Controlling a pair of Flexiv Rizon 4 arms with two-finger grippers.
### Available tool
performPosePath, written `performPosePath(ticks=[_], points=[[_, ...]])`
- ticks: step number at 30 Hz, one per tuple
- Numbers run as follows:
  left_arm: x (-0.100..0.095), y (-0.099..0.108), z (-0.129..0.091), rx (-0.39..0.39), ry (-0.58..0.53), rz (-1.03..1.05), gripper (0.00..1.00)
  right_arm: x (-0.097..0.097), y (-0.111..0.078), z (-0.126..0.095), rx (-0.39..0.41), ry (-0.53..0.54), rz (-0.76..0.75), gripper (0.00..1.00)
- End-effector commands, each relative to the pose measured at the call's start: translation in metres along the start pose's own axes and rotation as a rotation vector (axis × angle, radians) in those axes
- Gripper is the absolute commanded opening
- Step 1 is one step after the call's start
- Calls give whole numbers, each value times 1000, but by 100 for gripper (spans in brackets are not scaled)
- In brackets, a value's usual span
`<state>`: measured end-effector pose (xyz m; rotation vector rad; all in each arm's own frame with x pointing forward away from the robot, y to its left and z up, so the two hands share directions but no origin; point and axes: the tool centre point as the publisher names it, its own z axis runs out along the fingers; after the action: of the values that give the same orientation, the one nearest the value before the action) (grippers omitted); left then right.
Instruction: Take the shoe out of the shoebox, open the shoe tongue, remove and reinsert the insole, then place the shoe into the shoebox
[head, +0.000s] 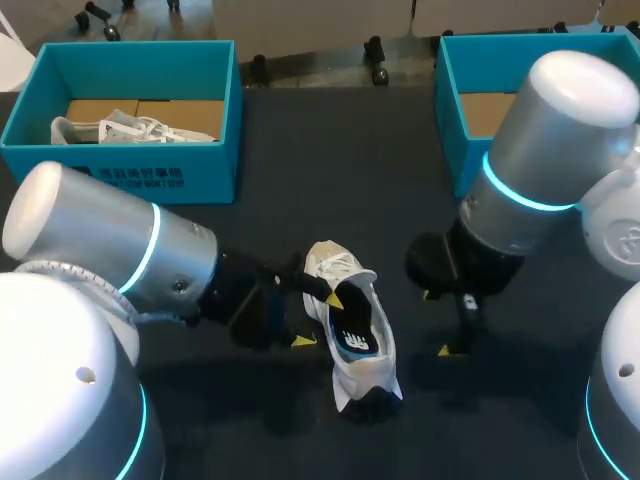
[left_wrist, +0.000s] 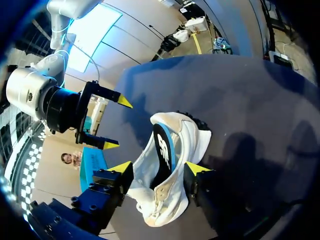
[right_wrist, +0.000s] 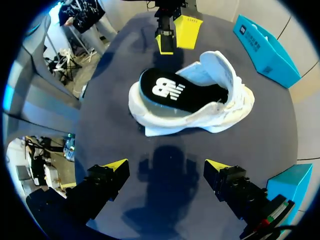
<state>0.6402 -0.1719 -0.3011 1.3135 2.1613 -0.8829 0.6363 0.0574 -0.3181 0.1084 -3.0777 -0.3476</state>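
Note:
A white shoe (head: 362, 372) rests on the dark table (head: 300, 210), tongue end away from me and pulled open. Its black insole (head: 352, 335) with a blue-and-white logo lies in the opening, its heel end riding up over the collar (right_wrist: 150, 82). My left gripper (head: 319, 320) comes in from the left and hovers part open at the shoe's (left_wrist: 165, 197) left edge, by the opening. My right gripper (head: 437, 322) hovers open just right of the shoe (right_wrist: 220, 115), nothing between its fingers (right_wrist: 166, 165).
A blue shoebox (head: 130, 175) at the back left holds a second white shoe (head: 130, 128). Another blue box (head: 450, 90) stands at the back right. The table's far edge runs behind both boxes.

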Motion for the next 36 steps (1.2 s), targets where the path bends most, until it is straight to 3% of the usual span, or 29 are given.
performPosePath(ticks=[1,4,5,8,10,12,32,36], points=[[-6,-3,-16,-8,329,9,58,11,-29,-17,-32,25,12,100],[-6,-5,-19,-10,382,22,40,11,-29,-17,-32,25,12,100],[-7,-5,-21,-11,402,26,29,11,-29,-17,-32,25,12,100],[-8,-5,-26,-17,448,50,20,11,-29,-17,-32,25,12,100],[-9,-4,-31,-22,488,65,0,11,-29,-17,-32,25,12,100],[-11,-1,-36,-28,529,90,0,11,-29,-17,-32,25,12,100],[-12,1,-38,-43,526,104,0,11,-29,-17,-32,25,12,100],[-17,-4,-45,-2,576,188,0,15,-34,-22,-49,54,-4,100]])
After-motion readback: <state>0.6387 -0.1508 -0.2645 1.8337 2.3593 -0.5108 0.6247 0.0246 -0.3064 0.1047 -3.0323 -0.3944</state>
